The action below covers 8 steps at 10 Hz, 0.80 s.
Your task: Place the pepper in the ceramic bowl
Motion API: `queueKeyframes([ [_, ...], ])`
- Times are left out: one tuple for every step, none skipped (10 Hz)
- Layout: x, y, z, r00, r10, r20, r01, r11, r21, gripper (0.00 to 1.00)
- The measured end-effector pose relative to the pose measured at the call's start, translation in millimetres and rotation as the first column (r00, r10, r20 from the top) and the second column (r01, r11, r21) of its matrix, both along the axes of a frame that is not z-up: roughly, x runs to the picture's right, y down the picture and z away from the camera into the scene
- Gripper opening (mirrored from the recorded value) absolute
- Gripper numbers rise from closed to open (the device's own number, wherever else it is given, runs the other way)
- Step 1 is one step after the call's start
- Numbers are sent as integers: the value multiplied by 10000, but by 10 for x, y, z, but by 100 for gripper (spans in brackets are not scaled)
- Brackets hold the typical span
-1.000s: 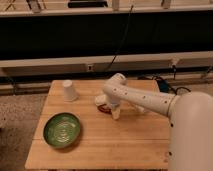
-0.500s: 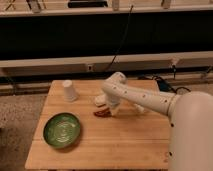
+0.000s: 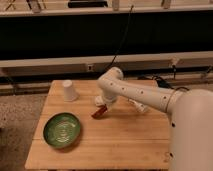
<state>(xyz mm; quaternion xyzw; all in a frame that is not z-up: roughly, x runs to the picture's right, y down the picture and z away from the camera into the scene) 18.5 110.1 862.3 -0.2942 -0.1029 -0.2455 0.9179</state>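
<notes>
The gripper (image 3: pixel 102 106) is positioned above the wooden table (image 3: pixel 120 145), clenched on the tilted pepper (image 3: pixel 98 112). The ceramic bowl (image 3: pixel 62 130) is seen lower left, apart.

The claw (image 3: pixel 102 106) ends a smooth, white, rounded arm with small dark dots.

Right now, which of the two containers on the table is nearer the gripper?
The small white cup, upside down at the back left; the gripper, holding the pepper, sits farther from the green ceramic bowl.
</notes>
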Motion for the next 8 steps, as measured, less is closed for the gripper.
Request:
queueKeyframes([
  [-57, -76, -43, 9998, -169, 134, 168, 9998, 62, 0],
  [-117, -154, -84, 9990, -352, 266, 349, 9993, 123, 0],
  [-203, -214, -115, 9978, -500, 430, 493, 9986, 181, 0],
  [-319, -289, -159, 9953, -740, 626, 725, 9970, 270, 0],
  [-468, -400, -228, 9906, -1063, 867, 1027, 9937, 448, 0],
  [-602, -492, -295, 9850, -1315, 1120, 1252, 9902, 615, 0],
  [-679, -534, -323, 9805, -1489, 1284, 1406, 9875, 709, 0],
  [-790, -573, -365, 9728, -1728, 1542, 1618, 9835, 812, 0],
])
